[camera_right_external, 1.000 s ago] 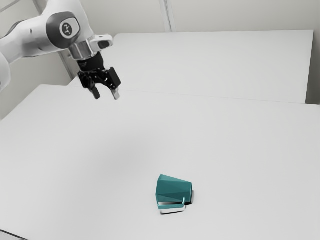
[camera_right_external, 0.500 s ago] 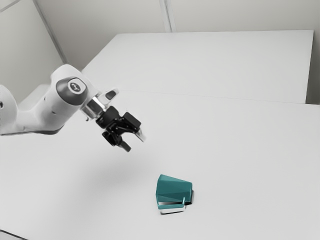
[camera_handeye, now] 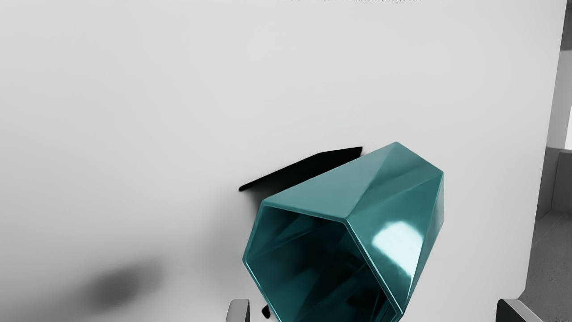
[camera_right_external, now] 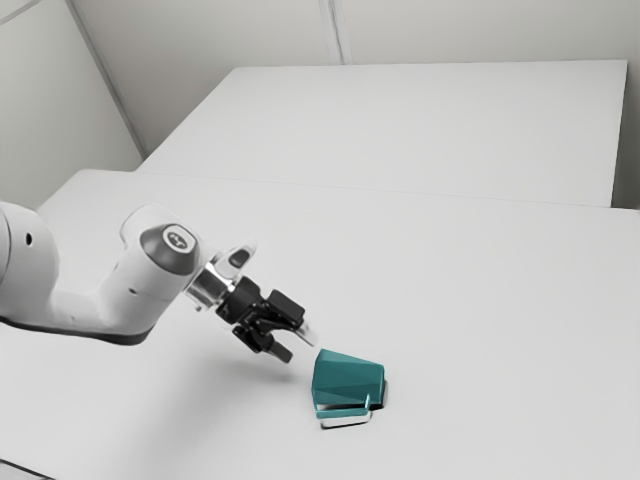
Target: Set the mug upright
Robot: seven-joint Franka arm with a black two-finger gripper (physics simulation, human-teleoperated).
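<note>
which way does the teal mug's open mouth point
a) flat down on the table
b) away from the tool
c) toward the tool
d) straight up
c, since the teal mug lies on its side and the wrist view looks into its open mouth, which faces the tool.

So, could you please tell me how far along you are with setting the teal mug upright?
Still the early part, I'd say. Looks done: my gripper is open and close to the faceted teal mug, whose mouth faces it. In hand: apparently lining up, nothing gripped. Left: grasping the mug, which lies on its side on the table, and standing it up.
</note>
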